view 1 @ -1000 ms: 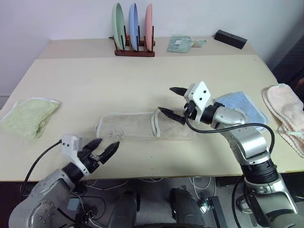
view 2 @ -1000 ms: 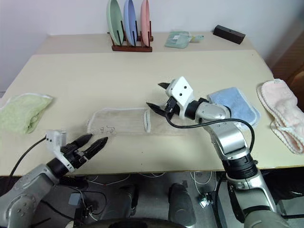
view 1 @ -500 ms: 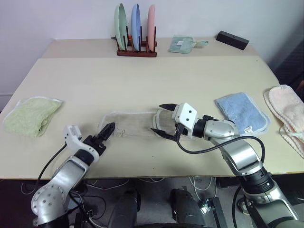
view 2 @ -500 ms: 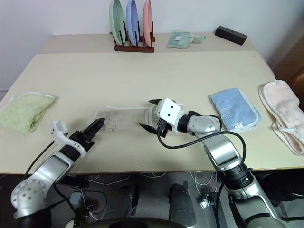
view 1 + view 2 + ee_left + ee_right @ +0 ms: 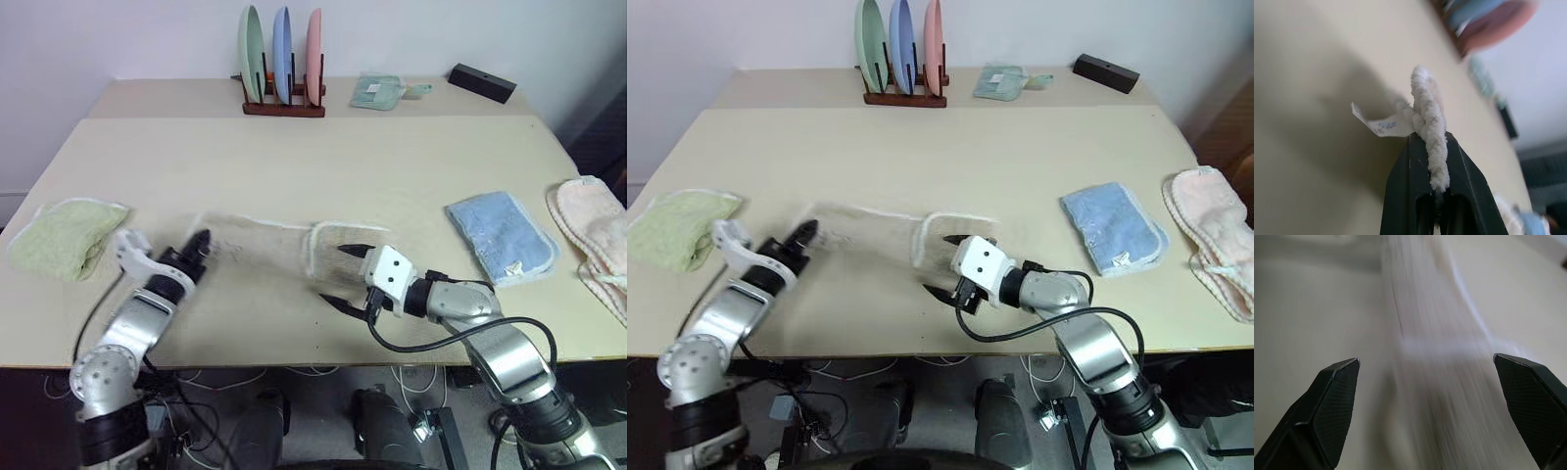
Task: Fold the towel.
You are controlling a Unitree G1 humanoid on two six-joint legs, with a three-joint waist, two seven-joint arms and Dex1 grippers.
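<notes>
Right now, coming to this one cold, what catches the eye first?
The left gripper, shut on the corded edge of the towel at the table's near left. Next, the right gripper spread open over the towel's other end. The plate rack stands at the far edge.

lab-like test setup: bare table (image 5: 294, 147), plate rack (image 5: 282, 106), loose cables (image 5: 323, 370) underneath.
</notes>
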